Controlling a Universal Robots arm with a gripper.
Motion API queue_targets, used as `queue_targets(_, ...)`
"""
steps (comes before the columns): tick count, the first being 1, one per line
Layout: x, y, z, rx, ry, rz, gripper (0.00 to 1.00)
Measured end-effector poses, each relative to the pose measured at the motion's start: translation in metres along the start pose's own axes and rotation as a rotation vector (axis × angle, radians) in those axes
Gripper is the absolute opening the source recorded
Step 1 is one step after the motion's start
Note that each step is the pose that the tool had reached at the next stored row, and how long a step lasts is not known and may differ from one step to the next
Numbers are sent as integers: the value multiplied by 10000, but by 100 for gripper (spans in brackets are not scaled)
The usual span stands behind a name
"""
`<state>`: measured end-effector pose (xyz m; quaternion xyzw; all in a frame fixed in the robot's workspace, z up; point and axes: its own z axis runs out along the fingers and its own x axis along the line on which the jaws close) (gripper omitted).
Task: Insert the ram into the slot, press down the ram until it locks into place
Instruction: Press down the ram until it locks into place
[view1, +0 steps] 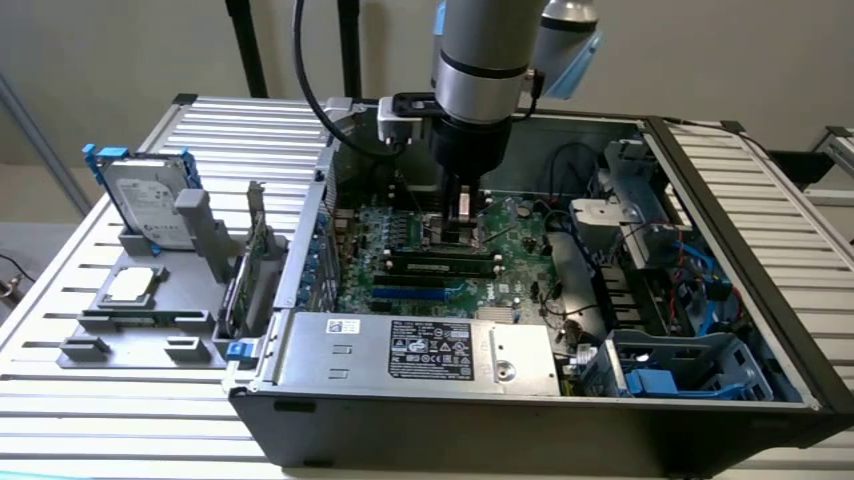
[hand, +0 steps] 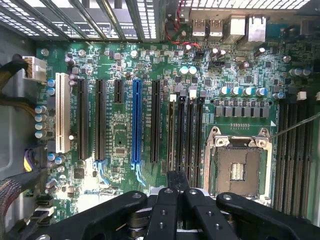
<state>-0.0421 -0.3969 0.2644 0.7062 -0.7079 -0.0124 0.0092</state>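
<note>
Robotics lab / test bench: open PC case (view1: 534, 400) w/ bare motherboard (view1: 400, 255) sits on a slatted aluminium table (view1: 120, 420), UR arm (view1: 481, 60) overhead, grey parts fixture (view1: 134, 330) w/ hard drive (view1: 140, 195) beside, plain wall behind.

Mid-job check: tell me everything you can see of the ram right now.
The ram is a long, thin green stick with a row of dark chips. It stands on edge along a black slot on the motherboard, parallel to the blue socket. The gripper hangs close above its middle; contact and locking cannot be told.
</note>
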Motion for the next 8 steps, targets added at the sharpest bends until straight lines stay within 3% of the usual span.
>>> queue_targets(2,1,0,-7,1,-28,-2,11)
queue_targets(8,0,0,-8,0,-27,-1,11)
